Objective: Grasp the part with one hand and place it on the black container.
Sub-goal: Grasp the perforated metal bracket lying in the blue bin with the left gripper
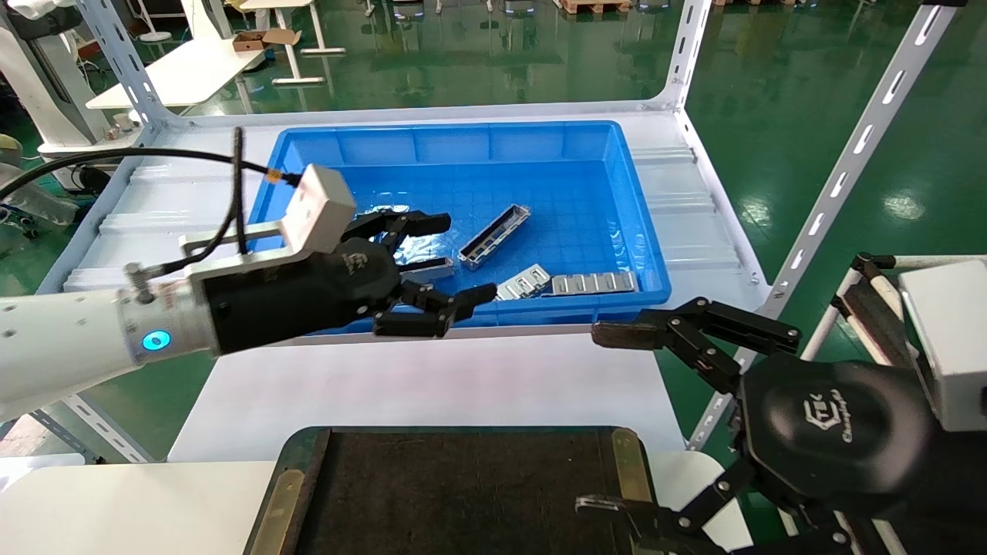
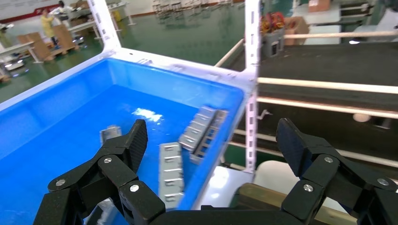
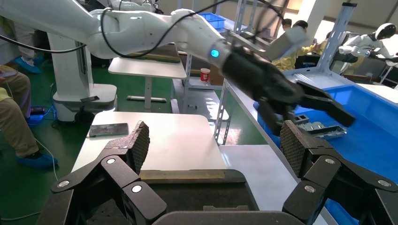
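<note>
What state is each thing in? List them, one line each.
Left tool: open, empty, over the bin's near edge.
Right tool: open, empty, beside the black container.
Part: lying loose in the bin, ungrasped, open side up.
Flat plates: lying at the bin's front wall.
Blue bin: upright, open-topped.
Black container: nothing on the surface in view.

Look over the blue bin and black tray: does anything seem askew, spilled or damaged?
Nothing looks damaged or spilled. The metal parts lie loose at mixed angles in the blue bin, including the channel bar. The black tray holds nothing in view.
</note>
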